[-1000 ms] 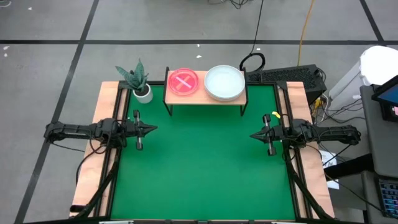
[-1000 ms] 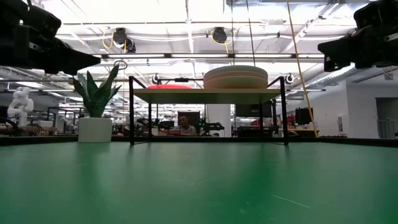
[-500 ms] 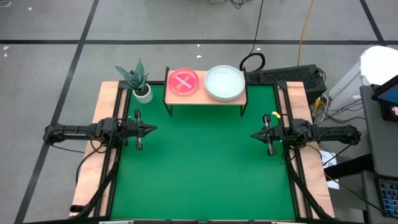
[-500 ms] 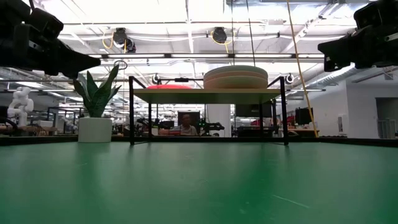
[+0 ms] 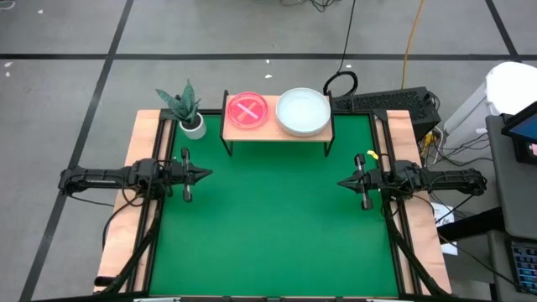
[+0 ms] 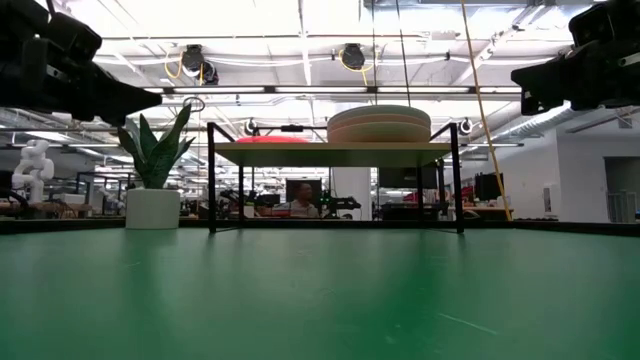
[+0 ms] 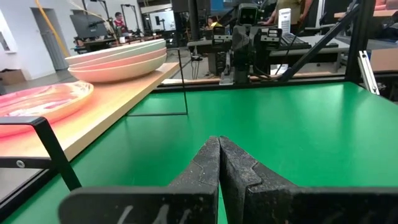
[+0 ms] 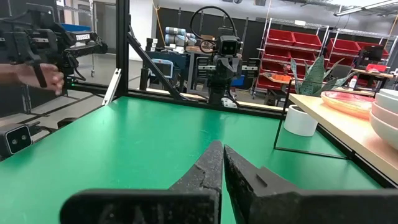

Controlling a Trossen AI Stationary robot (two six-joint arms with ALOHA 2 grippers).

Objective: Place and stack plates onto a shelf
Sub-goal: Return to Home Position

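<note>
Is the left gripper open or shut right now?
Shut. The left wrist view shows the left gripper with its fingers pressed together, nothing between them.

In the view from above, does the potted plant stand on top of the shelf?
No, the potted plant stands on the green mat next to the shelf, not on its wooden top.

upper centre from above, each pile of plates (image 5: 303,111) shows only its top dish; at table height the pink pile (image 6: 270,140) is a sliver over the shelf (image 6: 400,152).
</note>
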